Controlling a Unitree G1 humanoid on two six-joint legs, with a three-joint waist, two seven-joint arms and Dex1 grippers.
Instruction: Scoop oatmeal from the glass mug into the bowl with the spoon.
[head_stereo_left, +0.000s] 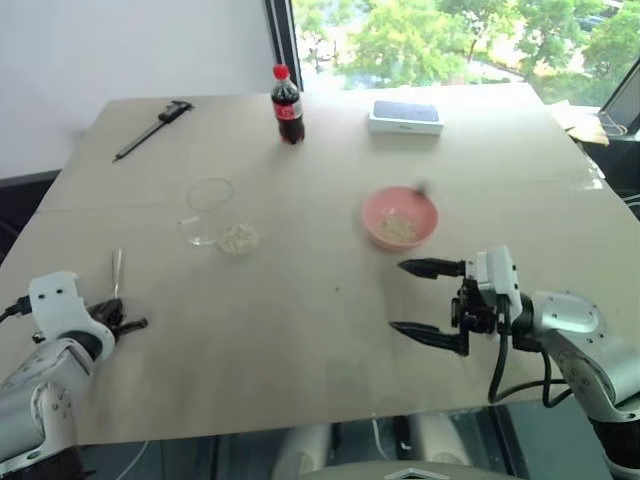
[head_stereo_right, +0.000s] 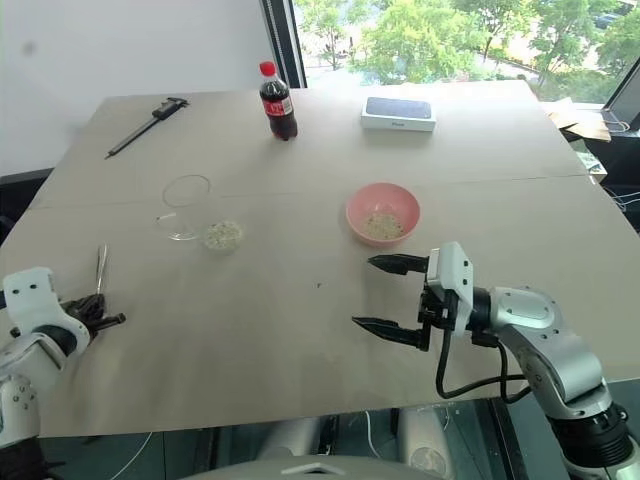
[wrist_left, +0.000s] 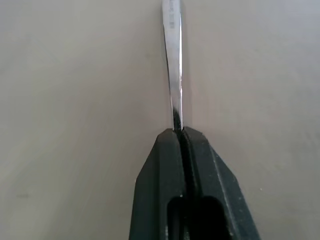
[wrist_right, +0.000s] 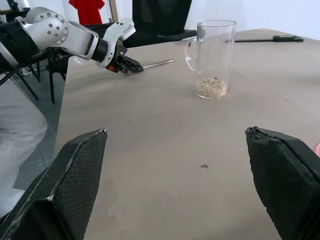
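Left end effector (wrist_left: 182, 137) clamped on spoon (wrist_left: 173, 60) neck, low at near-left surface (head_stereo_left: 320, 330) edge, pointing down-forward. We judge thin neck-grip risks spoon pivoting or slipping on lift. Right end effector (head_stereo_right: 385, 295) spread wide, empty, level, near bowl (head_stereo_right: 383, 213). Glass mug (head_stereo_right: 185, 207) with oatmeal (head_stereo_right: 222, 235) stands well apart.

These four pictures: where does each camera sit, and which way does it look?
Head pair: two eyes on the robot's head, looking down over the table at the small pink bowl; both arms show.
Left wrist: looks along the left gripper, shut on the slim silver spoon.
Right wrist: looks across the table between the open right gripper fingers at the clear glass mug holding pale oatmeal.
Shared: the right wrist and head views all show mug and left gripper.
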